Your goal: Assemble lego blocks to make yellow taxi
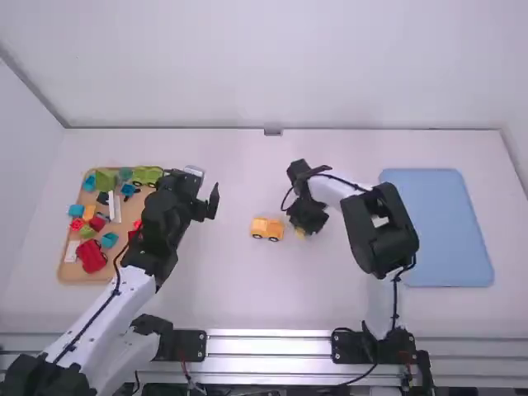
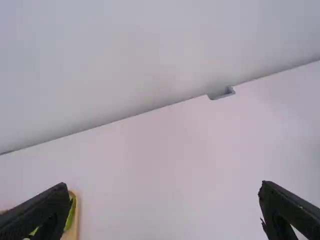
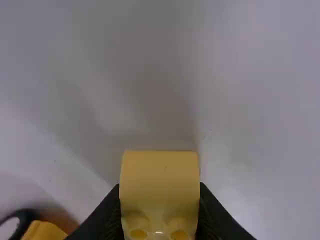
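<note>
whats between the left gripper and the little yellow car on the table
The stretch is bare white table, as seen in the high view, running from the left gripper's open fingers to the yellow car

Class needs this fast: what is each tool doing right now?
Left tool: open, holding nothing.
Right tool: closed on a yellow block.

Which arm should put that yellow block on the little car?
Right, probably: the right tool holds the yellow block close to the car. The left tool is open, empty and farther away.
</note>
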### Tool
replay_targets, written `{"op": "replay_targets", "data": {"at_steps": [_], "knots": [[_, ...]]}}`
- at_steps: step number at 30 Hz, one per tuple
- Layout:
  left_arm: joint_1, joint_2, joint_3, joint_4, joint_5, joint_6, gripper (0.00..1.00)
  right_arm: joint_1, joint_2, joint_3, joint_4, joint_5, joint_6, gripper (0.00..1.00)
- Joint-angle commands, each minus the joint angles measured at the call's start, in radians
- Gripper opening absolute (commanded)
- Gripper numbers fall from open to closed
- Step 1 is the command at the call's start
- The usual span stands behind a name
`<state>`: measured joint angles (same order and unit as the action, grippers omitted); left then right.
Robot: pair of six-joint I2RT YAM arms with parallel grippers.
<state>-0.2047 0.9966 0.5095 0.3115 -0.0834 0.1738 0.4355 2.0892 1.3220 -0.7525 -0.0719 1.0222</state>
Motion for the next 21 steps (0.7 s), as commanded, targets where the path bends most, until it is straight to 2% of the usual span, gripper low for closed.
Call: {"op": "replay_targets", "data": {"at_steps": [1, 9, 10, 11, 15, 16, 17, 18, 19, 21], "knots": [[0.008, 0.000, -0.004, 0.003, -0.004, -0.013, 0.99, -0.005, 0.013, -0.014, 0.009, 0.023, 0.233, 0.00], [0.008, 0.000, -0.004, 0.004, -0.004, -0.013, 0.99, -0.004, 0.013, -0.015, 0.095, 0.020, 0.411, 0.00], [0.008, 0.000, -0.004, 0.004, -0.004, -0.012, 0.99, -0.002, 0.013, -0.014, 0.096, 0.020, 0.428, 0.03], [0.008, 0.000, -0.004, 0.004, -0.004, -0.013, 0.99, -0.003, 0.013, -0.014, 0.091, 0.021, 0.474, 0.10], [0.008, 0.000, -0.004, 0.004, -0.005, -0.013, 0.99, -0.010, 0.013, -0.015, 0.083, 0.021, 0.536, 0.23], [0.008, 0.000, -0.004, 0.005, -0.004, -0.013, 0.99, -0.010, 0.013, -0.015, 0.085, 0.020, 0.546, 0.32], [0.008, 0.000, -0.004, 0.008, -0.004, -0.013, 0.99, -0.010, 0.013, -0.015, 0.087, 0.020, 0.560, 0.57], [0.007, 0.000, -0.004, 0.009, -0.004, -0.013, 0.99, -0.010, 0.013, -0.015, 0.092, 0.019, 0.571, 0.76], [0.008, 0.000, -0.004, 0.010, -0.004, -0.012, 0.99, -0.010, 0.013, -0.015, 0.099, 0.012, 0.576, 1.00], [0.008, 0.000, -0.004, 0.012, -0.004, -0.013, 0.99, -0.010, 0.013, -0.015, 0.120, 0.008, 0.575, 0.99]]}}
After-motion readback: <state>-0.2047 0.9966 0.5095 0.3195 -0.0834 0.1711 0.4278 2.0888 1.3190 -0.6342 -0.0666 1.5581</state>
